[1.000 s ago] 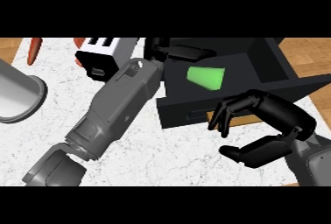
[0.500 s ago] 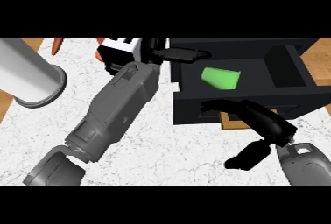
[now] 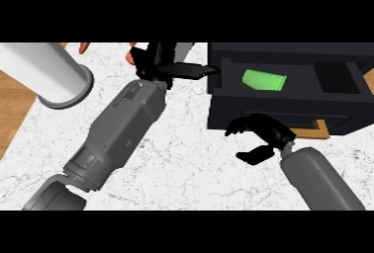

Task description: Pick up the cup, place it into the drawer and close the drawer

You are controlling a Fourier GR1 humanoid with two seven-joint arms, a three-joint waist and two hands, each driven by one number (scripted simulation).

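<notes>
Marble counter (image 3: 190, 163) carries a black drawer (image 3: 292, 106); the green cup (image 3: 263, 79) lies inside, apart from both hands' fingers: left hand (image 3: 169, 66) relaxed, right hand (image 3: 261, 134) curled, empty.

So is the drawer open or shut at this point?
Open. The drawer stands pulled out, its inside in view from above, and the green cup lies on its side in it.

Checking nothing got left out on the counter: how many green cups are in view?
1. The cup lies on its side inside the open drawer, upper right. The left forearm could hide another.
</notes>
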